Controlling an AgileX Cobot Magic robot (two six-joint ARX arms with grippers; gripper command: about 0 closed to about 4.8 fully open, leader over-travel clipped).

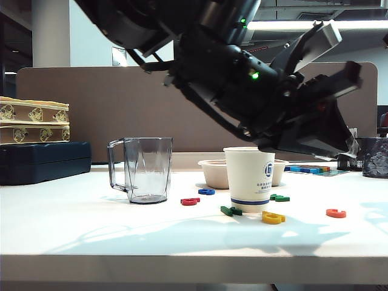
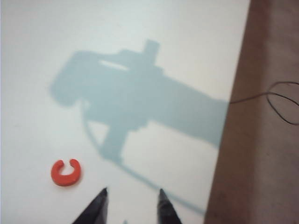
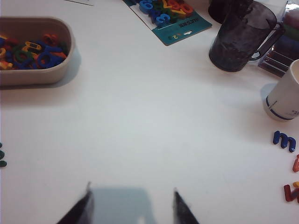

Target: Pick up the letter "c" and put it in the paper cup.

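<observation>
The letter "c" (image 1: 335, 213), small and orange-red, lies flat on the white table right of the paper cup (image 1: 250, 179). That cup is white with a blue logo and blue band, and stands upright at the middle. My left arm (image 1: 242, 73) reaches across above the cup toward the right. In the left wrist view my left gripper (image 2: 132, 190) is open over bare table. The c (image 2: 66, 172) lies just beside one fingertip, apart from it. My right gripper (image 3: 131, 189) is open and empty over bare table, with the cup (image 3: 282, 95) off to one side.
A clear grey mug (image 1: 140, 170) stands left of the cup and a beige bowl (image 1: 212, 173) behind it. Red (image 1: 190, 201), blue (image 1: 206, 191), green (image 1: 230, 211) and yellow (image 1: 273, 217) letters lie around the cup. The table edge and a black cable (image 2: 280, 100) are well away from the c.
</observation>
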